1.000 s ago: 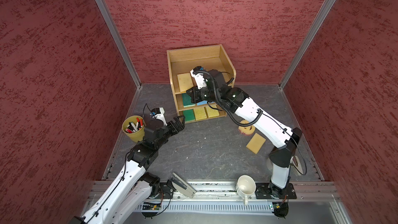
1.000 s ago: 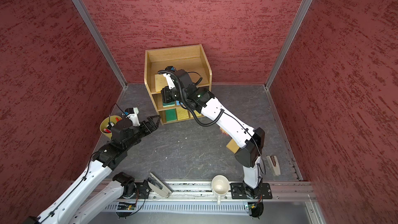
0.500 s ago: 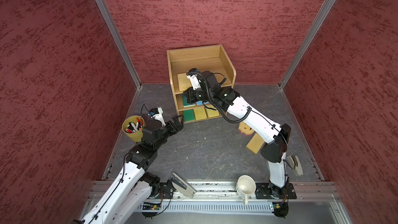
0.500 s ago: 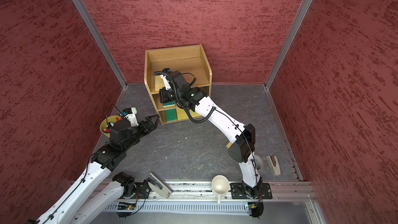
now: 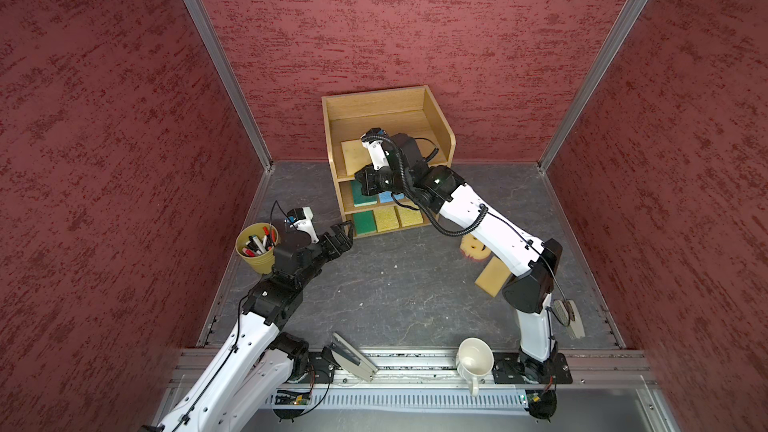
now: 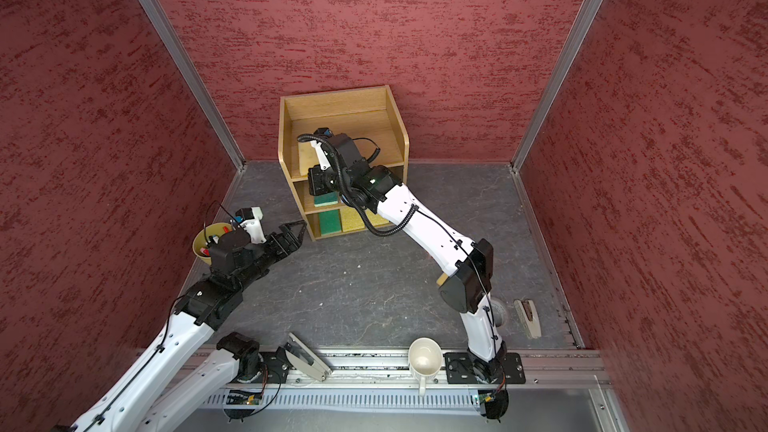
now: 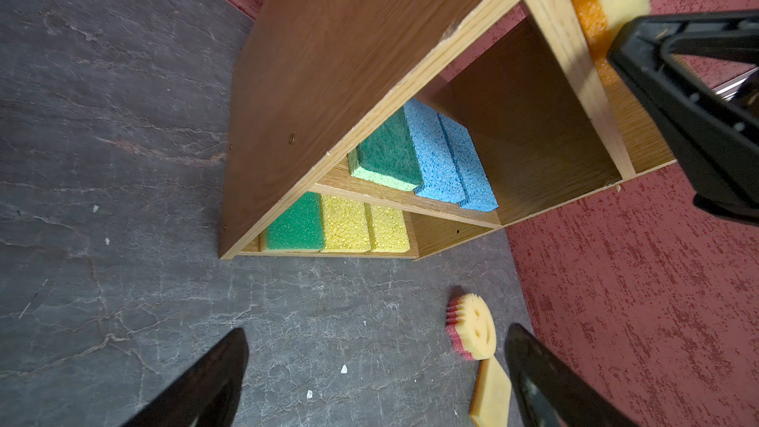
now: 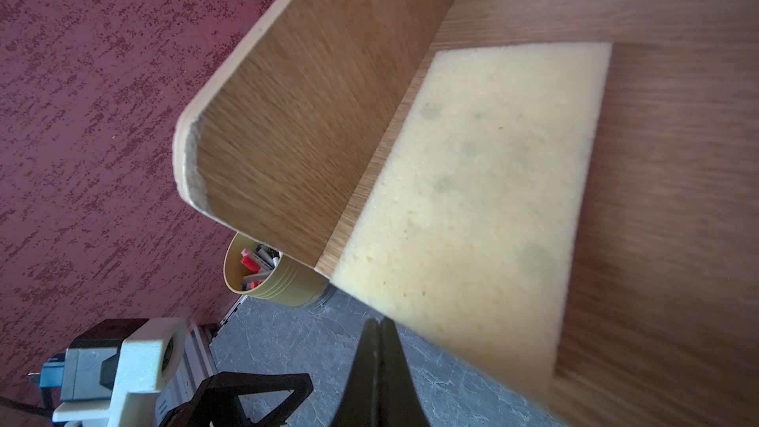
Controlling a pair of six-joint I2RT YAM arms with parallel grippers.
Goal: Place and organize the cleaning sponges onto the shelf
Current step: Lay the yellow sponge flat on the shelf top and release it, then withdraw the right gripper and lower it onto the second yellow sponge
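little has changed over the last second. the right arm's elbow has swung in toward the middle of the desk (image 5: 395, 292), while the right claw (image 8: 376, 336) has stayed at the top tier of the shelf (image 5: 374, 95). that claw is pinched fully shut with nothing in it. its tip is right at the front edge of the top tan sponge (image 8: 472, 199), which lies flat beside the side panel, where it lay before. whether the tip touches it i cannot tell. i judge this sponge placed, or getting a last nudge inward, so the arm is nearly free for the next one. the left claw (image 5: 344, 233) has hardly moved. it hangs wide open and empty, just off the shelf's lower front corner.

nine sponges in all.

seven are on the shelf:
- top tier: one tan.
- middle tier: the upper green sponge (image 7: 390, 149) and two blue sponges (image 7: 435, 154) (image 7: 468, 166).
- bottom tier: the lower green sponge (image 7: 295, 221) and two yellow sponges (image 7: 345, 223) (image 7: 388, 227).

two are on the desk, close together by the right arm: the smiley (image 7: 474, 330) and the loose tan sponge (image 7: 491, 394).

also one pen cup (image 5: 257, 251) and one mug (image 5: 476, 361).
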